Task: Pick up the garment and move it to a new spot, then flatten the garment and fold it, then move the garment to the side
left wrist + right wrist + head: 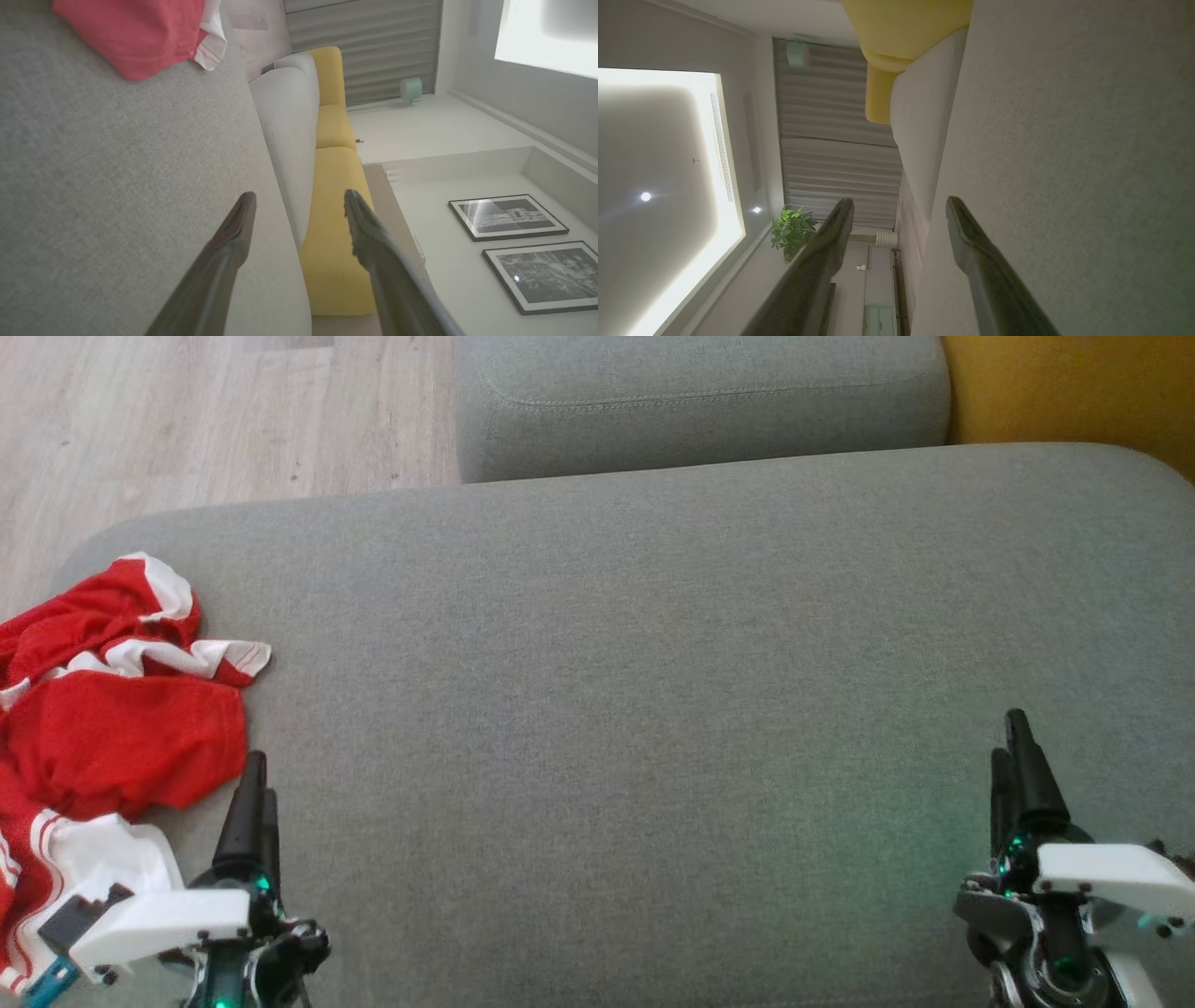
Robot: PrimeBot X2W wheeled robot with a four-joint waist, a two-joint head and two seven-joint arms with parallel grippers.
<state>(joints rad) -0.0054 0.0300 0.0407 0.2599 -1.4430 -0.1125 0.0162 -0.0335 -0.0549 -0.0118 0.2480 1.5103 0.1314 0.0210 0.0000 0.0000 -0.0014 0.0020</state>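
A red-and-white crumpled fabric garment point(112, 728) lies bunched at the nine o'clock edge of a broad grey fabric sofa seat point(653, 709), running out of the head view at its left side. The left gripper point(260, 777) hangs at seven o'clock over the seat, its tips just beside the garment's red fold, which sits at its ten o'clock. In the left wrist view the dark fingers point(233, 242) stand wide apart with nothing between them. The right gripper point(1008, 735) hangs at five o'clock, well apart from the garment; its fingers point(971, 252) are spread wide too, holding nothing. A second grey cushion point(700, 401) sits at twelve o'clock, with pale wooden floor point(215, 420) at eleven.
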